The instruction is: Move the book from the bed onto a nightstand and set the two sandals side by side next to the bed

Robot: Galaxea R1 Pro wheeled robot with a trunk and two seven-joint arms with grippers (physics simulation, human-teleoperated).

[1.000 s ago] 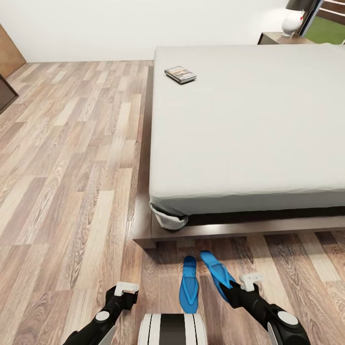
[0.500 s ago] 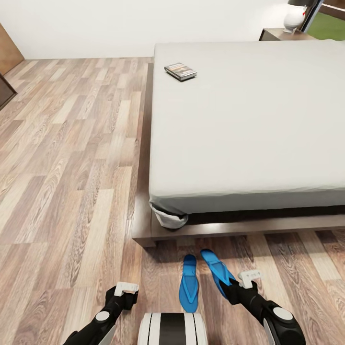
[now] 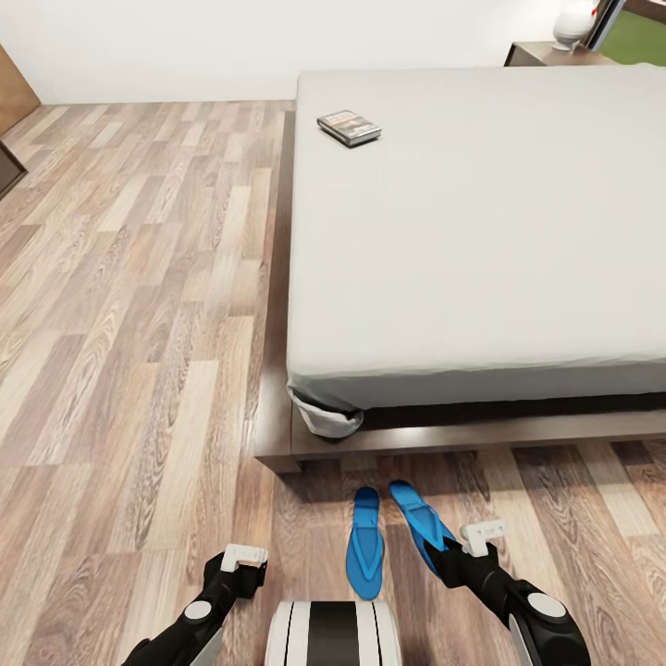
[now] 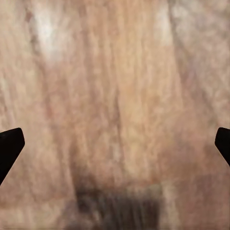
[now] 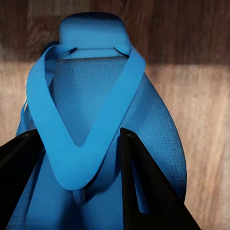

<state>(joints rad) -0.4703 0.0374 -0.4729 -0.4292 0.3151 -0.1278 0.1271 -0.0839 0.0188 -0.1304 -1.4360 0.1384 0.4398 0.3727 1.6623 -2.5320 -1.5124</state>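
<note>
The book point(image 3: 350, 128) lies on the bed point(image 3: 481, 231) near its far left corner. Two blue sandals rest on the wood floor at the foot of the bed. The left sandal point(image 3: 365, 546) lies free. My right gripper point(image 3: 444, 555) is shut on the front of the right sandal point(image 3: 418, 520). In the right wrist view, its dark fingers point(image 5: 143, 187) pinch the strap and sole of that sandal point(image 5: 91, 96). My left gripper point(image 3: 242, 561) hangs open over bare floor point(image 4: 115, 96), holding nothing. A nightstand point(image 3: 546, 54) stands beyond the bed's far right corner.
A white lamp point(image 3: 575, 20) stands on the nightstand. The bed's dark wooden frame point(image 3: 277, 444) juts out at the near left corner. Open plank floor point(image 3: 129, 324) stretches along the bed's left side. Brown furniture point(image 3: 11, 102) lines the left wall.
The head camera has shifted a little, so the bed and book sit higher in the picture. Both sandals and both grippers keep their places.
</note>
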